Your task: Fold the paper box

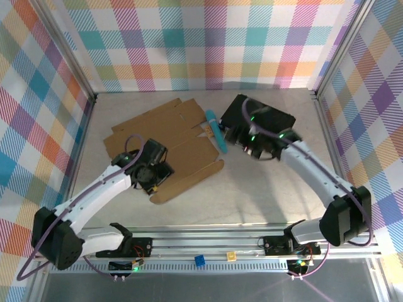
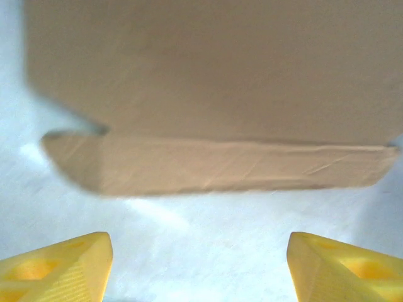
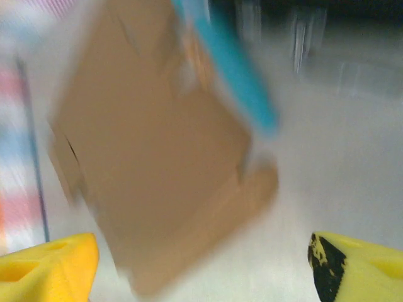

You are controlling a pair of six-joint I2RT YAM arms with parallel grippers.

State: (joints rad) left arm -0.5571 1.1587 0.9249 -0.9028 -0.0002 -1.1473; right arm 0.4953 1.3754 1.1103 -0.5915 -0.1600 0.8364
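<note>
Plaid walls ring a grey table (image 1: 264, 195) where the paper box (image 1: 165, 141) lies mostly flat, left of centre. Left gripper (image 2: 198, 267) hovers spread over its near flap, likely to lift it; right gripper (image 3: 201, 264), also spread and empty, hangs just right, beside a teal stick (image 1: 215, 130)

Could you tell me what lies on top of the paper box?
A teal stick lies at the paper box's right edge, on or beside it. The left arm hides part of the sheet.
</note>
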